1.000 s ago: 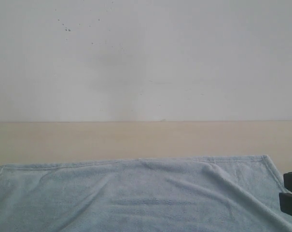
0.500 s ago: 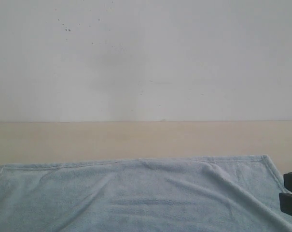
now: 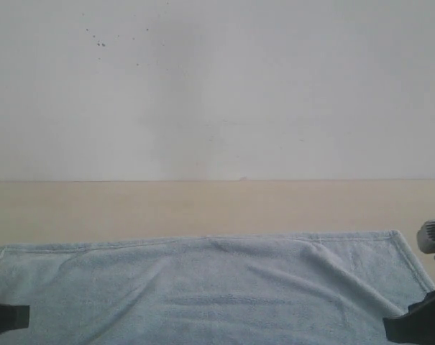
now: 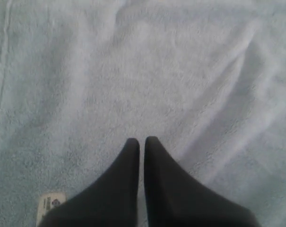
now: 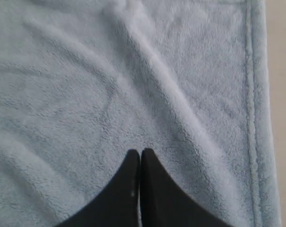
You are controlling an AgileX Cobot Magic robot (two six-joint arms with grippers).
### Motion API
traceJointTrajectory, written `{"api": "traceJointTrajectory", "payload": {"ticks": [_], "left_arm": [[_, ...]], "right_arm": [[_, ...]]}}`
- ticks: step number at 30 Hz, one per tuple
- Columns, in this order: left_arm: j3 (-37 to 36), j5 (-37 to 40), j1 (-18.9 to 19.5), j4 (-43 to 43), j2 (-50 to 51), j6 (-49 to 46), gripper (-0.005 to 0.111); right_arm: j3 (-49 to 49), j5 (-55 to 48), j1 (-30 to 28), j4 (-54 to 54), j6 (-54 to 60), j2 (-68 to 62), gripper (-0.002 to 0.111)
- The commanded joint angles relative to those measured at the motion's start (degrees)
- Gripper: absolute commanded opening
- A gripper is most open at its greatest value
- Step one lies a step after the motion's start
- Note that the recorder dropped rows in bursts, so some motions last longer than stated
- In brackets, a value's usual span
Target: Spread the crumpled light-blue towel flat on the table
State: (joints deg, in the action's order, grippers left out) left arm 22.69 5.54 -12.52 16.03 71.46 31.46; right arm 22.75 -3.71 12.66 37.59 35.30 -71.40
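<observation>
Pale blue towel [image 3: 203, 287] lies spread, softly wrinkled, on the beige table [image 3: 203, 205] at 6 o'clock. Left gripper [image 4: 142, 140] at 7 o'clock and right gripper [image 5: 141, 151] at 5 o'clock sit over it, jaws pressed together, gripping nothing.

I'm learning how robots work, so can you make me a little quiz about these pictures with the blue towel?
1. True or false: the fluffy light-blue terry towel is bunched into a tight ball on the pale beige flat table.
2. The black left hand and black right hand are: A wide open; B shut; C gripping a cup.
3. Fill in: the small white printed label tag shows in the ___ wrist view.
Key: 1 false; 2 B; 3 left.
</observation>
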Motion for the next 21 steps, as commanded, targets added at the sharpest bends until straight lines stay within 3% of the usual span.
{"api": "traceJointTrajectory", "payload": {"ticks": [1, 10, 16, 21], "left_arm": [[-0.17, -2.67, -0.22, -0.41, 7.87, 0.18, 0.004], [0.30, -3.21, -0.04, -0.41, 13.61, -2.59, 0.004], [1.02, -7.47, -0.08, 2.39, 14.03, -4.98, 0.004], [3.99, -6.00, 4.53, 2.13, 14.16, -5.36, 0.004]], "right_arm": [[-0.04, 3.71, -0.13, -0.50, -0.03, -7.39, 0.000], [-0.04, 4.99, -7.17, -0.39, -2.39, -16.72, 0.000], [-0.04, 1.27, -7.48, -0.39, -2.98, -16.72, 0.000], [-1.05, -4.82, -7.48, -0.64, -2.87, -16.72, 0.000]]}}
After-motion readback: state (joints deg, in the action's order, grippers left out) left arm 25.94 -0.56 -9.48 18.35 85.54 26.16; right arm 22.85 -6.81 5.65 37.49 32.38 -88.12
